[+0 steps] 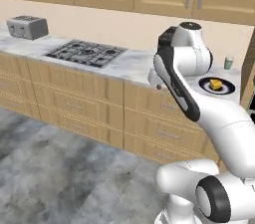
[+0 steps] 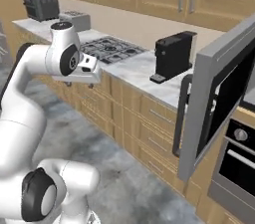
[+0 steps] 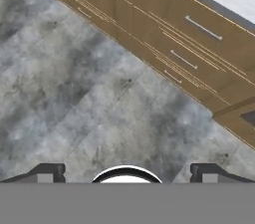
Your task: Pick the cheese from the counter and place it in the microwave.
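The cheese (image 1: 215,84) sits on a round dark-blue plate (image 1: 205,86) near the right end of the counter (image 1: 132,61), close to its front edge. It is a small yellow-orange wedge and there is one of it. It is likely light and fairly firm, with flat faces that may be a little slick, so a moderate pinch across its two broad sides should hold it; too hard a squeeze could dent it. Because it lies on the plate, the fingers will probably have to come down from above and close just over the plate's surface without catching the rim.

The gripper (image 3: 126,174) hangs out in front of the drawers, pointing down at the grey floor, well apart from the cheese. Its two dark fingertips (image 3: 47,172) stand far apart at the bottom of the hand view, so the jaws are spread wide with nothing between them.

The microwave (image 2: 219,96) stands to the right of the counter, its big door swung open toward the room; there is one. On the counter there are also one cooktop (image 1: 85,52) toward the middle, one toaster (image 1: 27,27) at the left end, one small cup (image 1: 228,62) near the back edge behind the plate, and one tall black box appliance (image 2: 172,56) near the right end.
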You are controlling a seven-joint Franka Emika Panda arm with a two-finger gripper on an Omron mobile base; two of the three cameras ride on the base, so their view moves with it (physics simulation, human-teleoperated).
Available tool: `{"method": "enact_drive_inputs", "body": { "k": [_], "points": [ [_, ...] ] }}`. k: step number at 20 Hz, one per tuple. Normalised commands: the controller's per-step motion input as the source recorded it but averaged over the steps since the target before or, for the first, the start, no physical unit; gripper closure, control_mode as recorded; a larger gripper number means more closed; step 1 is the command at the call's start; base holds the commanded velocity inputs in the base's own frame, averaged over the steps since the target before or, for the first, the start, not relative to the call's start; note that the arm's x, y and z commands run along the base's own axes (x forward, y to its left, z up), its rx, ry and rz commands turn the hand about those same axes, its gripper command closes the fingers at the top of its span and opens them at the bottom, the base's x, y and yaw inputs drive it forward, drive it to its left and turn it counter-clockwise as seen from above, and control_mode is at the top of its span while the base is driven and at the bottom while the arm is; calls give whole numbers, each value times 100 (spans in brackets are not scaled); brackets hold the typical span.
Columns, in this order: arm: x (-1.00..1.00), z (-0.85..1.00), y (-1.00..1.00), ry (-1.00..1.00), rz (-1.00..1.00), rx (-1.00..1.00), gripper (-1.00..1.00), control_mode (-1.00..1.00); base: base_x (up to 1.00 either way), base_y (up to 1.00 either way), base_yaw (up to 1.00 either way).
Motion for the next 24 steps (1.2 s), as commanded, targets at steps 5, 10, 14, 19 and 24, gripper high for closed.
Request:
{"method": "enact_drive_inputs", "body": {
  "k": [5, 10, 14, 19, 24],
  "points": [
    [0, 0, 0, 0, 0, 0, -100, 100, 77, -41, -49],
    [0, 0, 0, 0, 0, 0, -100, 100, 82, -40, -47],
    [0, 0, 0, 0, 0, 0, -100, 100, 41, 9, -36],
    [0, 0, 0, 0, 0, 0, -100, 100, 12, 34, -35],
    [0, 0, 0, 0, 0, 0, -100, 100, 11, 43, -42]
  ]
}}
